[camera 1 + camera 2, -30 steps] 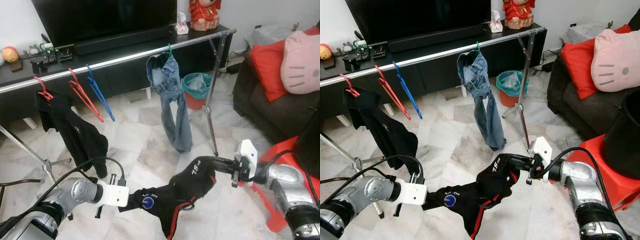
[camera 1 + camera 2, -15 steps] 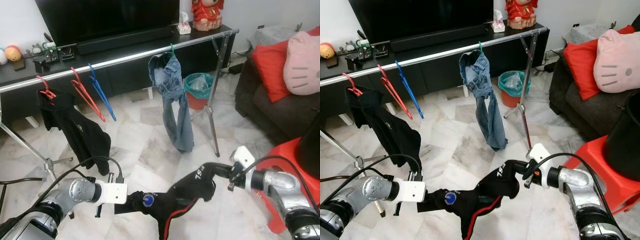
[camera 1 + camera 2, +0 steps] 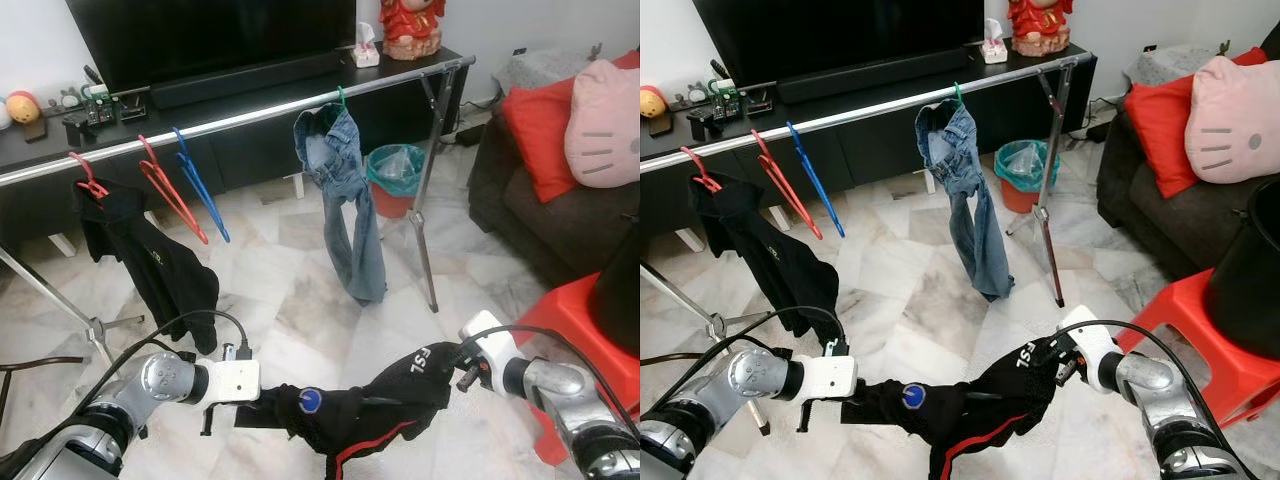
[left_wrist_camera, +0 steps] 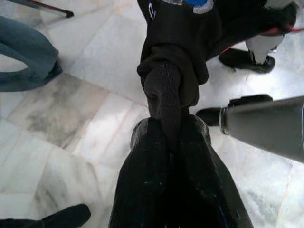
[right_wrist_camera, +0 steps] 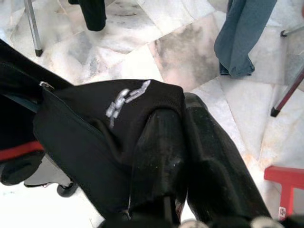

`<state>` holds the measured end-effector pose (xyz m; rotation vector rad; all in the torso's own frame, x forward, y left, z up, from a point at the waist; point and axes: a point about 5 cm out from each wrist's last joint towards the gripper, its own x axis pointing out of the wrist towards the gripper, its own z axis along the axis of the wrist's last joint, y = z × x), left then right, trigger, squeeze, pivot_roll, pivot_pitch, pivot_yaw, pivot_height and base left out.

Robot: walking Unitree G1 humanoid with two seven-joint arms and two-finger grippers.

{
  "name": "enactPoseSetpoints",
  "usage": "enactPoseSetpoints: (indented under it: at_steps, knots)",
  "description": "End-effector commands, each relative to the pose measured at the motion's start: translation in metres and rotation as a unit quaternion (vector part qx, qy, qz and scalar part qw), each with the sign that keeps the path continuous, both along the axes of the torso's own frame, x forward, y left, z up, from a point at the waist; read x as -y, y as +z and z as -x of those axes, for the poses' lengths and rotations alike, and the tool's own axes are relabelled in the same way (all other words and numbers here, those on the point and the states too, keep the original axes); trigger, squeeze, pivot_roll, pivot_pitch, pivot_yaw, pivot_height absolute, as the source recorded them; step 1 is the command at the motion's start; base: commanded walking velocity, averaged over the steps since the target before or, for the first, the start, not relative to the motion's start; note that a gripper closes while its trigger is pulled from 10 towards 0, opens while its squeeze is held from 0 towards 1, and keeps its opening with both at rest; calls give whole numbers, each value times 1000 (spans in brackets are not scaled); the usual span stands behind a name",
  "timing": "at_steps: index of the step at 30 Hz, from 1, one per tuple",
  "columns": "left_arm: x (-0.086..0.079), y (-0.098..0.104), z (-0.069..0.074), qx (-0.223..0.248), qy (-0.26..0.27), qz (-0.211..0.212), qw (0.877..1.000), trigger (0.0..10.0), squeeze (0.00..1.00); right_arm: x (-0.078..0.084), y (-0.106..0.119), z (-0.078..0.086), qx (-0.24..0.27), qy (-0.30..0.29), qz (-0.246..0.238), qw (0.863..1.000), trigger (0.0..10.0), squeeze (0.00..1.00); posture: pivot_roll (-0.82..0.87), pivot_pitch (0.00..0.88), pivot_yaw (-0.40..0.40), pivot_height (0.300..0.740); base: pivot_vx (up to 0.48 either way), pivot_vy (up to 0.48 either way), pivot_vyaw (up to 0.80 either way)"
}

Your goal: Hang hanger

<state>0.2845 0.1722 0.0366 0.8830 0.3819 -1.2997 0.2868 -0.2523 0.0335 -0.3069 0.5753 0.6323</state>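
Stretching between the two arms, low in front of the robot, is a black garment [image 3: 360,405] with a red stripe, a round blue logo and white lettering, held above the marble floor [image 3: 290,290]. The left gripper [image 4: 167,137] has its two black fingers clenched on a bunched, twisted end of the cloth, which runs out straight ahead from between the fingertips. The right gripper [image 5: 183,123] is clamped on the other end, the fabric with its white lettering draped over one finger and caught between the pair. Well beyond both sets of fingers, a silver clothes rail [image 3: 250,118] runs across the room in front of a dark TV cabinet [image 3: 890,130]. Hooked on that rail, far ahead of the left fingers, are a red hanger [image 3: 92,180] carrying a black top [image 3: 150,265], then an empty red hanger [image 3: 170,200] and an empty blue hanger [image 3: 200,185] side by side. Further along, ahead of the gap between the grippers, a pair of jeans [image 3: 345,200] dangles from a green hook. Past the jeans sits a bin with a teal liner [image 3: 396,180], and off beyond the right fingers there's a sofa [image 3: 540,220] with a red cushion [image 3: 535,135] and a pink cushion [image 3: 602,125].
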Motion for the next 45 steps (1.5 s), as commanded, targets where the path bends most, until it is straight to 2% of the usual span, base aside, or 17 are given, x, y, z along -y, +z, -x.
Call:
enactPoseSetpoints:
  at_steps: [1, 6, 8, 9, 11, 20, 32, 33, 34, 35, 36, 45]
  knots:
    - [-4, 1, 0, -4, 11, 4, 1000, 10000, 0, -3, 1, -3, 7, 4, 1, 1000, 10000, 0, 102, 26, 82, 740, 0, 0, 0]
    - [0, 4, -1, -5, 15, 28, 999, 10000, 0, -9, 6, -6, 15, 21, -20, 999, 10000, 0, 94, 26, 81, 740, 0, 0, 0]
    - [4, 8, -4, -7, 29, 61, 998, 10000, 0, -10, 7, -8, 17, 23, -19, 999, 10000, 0, 92, 26, 77, 740, 0, 0, 0]
    - [9, 15, -10, -6, 46, 102, 994, 10000, 0, -9, 9, -9, 18, 25, -19, 999, 10000, 0, 91, 25, 75, 740, 0, 0, 0]
    - [11, 19, -12, -5, 52, 121, 991, 10000, 0, -9, 11, -10, 21, 29, -20, 999, 10000, 0, 91, 25, 72, 740, 0, 0, 0]
    - [13, 19, -9, -22, 47, 143, 988, 10000, 0, -8, 17, -15, 28, 29, -21, 999, 10000, 0, 87, 26, 65, 740, 0, 0, 0]
    - [17, 23, -6, -24, 25, 163, 986, 10000, 0, 7, 30, -24, 38, -6, 4, 999, 10000, 0, 68, 25, 50, 740, 0, 0, 0]
    - [19, 24, -6, -22, 25, 166, 986, 10000, 0, 9, 30, -24, 37, -10, 5, 999, 10000, 141, 68, 20, 46, 740, 0, 0, 0]
    - [19, 24, -6, -22, 25, 166, 986, 10000, 0, 9, 30, -24, 37, -10, 5, 999, 10000, 141, 68, 20, 46, 740, 0, 0, 0]
    - [20, 24, -6, -21, 24, 169, 985, 10000, 0, 10, 31, -24, 35, -12, 5, 999, 10000, 851, 68, 20, 46, 740, 0, 0, 0]
    - [20, 25, -6, -20, 24, 171, 985, 10000, 0, 11, 31, -24, 33, -16, 4, 999, 10000, 1000, 64, 16, 43, 740, 0, 0, 0]
    - [26, 26, -8, -11, 26, 179, 983, 10000, 0, 11, 31, -25, 28, -16, 3, 999, 10000, 1000, 56, 0, 32, 740, 0, 0, 0]
